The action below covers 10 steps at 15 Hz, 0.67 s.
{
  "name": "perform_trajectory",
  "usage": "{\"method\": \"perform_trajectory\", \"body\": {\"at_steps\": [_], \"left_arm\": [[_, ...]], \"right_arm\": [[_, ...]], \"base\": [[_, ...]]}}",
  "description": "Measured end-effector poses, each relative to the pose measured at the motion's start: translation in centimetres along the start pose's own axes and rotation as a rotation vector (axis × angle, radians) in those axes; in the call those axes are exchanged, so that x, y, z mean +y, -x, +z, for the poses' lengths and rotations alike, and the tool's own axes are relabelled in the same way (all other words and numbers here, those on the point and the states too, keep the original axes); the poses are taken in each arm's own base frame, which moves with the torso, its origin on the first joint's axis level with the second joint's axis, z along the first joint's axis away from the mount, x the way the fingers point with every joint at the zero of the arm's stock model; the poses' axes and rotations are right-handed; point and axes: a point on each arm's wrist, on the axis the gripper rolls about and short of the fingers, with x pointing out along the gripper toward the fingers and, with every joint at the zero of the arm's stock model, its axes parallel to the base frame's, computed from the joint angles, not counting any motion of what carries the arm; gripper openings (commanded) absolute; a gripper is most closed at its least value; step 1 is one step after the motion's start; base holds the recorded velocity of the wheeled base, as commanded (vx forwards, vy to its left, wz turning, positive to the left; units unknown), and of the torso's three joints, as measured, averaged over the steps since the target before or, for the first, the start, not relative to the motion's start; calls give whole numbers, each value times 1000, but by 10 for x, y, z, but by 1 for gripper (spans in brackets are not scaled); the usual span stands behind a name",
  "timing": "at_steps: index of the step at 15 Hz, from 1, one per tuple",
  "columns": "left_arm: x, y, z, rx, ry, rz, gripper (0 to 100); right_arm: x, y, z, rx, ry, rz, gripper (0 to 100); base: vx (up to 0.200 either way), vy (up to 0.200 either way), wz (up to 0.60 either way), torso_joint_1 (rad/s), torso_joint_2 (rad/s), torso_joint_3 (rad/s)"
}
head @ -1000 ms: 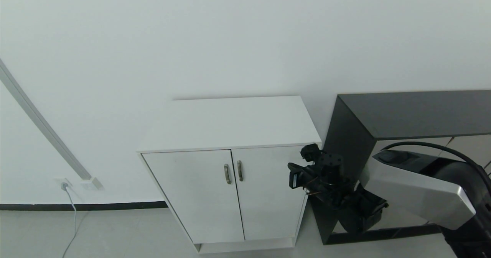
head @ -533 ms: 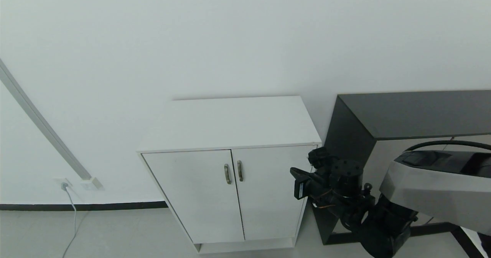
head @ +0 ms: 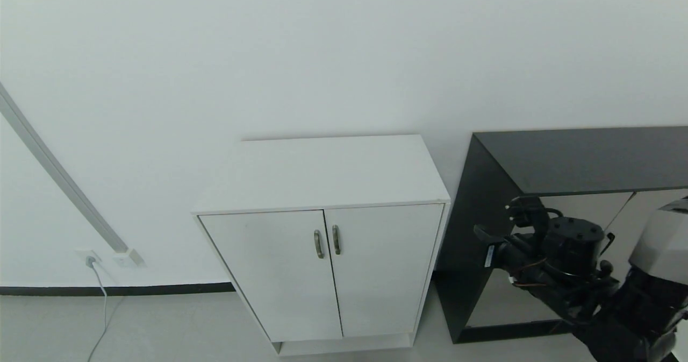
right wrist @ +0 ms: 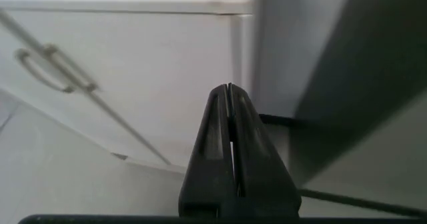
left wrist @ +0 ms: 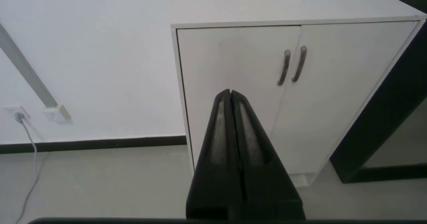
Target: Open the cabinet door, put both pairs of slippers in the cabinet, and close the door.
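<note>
The white cabinet [head: 322, 233] stands against the wall with both doors shut. Its two metal handles [head: 327, 242] meet at the centre seam. My right gripper [head: 486, 243] hangs to the right of the cabinet, in front of the black cabinet's side panel, pointing towards the white one. In the right wrist view its fingers [right wrist: 229, 91] are pressed together with nothing between them, near the cabinet's lower right corner [right wrist: 200, 84]. My left gripper [left wrist: 230, 96] is shut and empty, held some way back from the left door [left wrist: 233, 57], with the handles [left wrist: 293, 65] off to one side.
A black cabinet [head: 580, 157] stands right beside the white one. A wall socket with a grey cable [head: 90, 260] and a slanted conduit [head: 59, 179] are on the wall to the left. Bare grey floor [head: 161, 324] lies before the cabinet.
My right arm has swung to the right, from in front of the white cabinet's right door to in front of the black cabinet. The cabinet doors stay shut.
</note>
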Motion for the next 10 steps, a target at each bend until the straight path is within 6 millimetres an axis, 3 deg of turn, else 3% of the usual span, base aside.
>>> {"method": "perform_trajectory", "body": {"at_steps": [5, 10], "left_arm": [[0, 0, 0, 0, 0, 0, 0], [0, 0, 0, 0, 0, 0, 0]], "right_arm": [[-57, 65, 14, 28, 41, -203, 0], [-93, 118, 13, 58, 54, -392, 0]], "base": [[0, 0, 0, 0, 0, 0], [0, 0, 0, 0, 0, 0]]}}
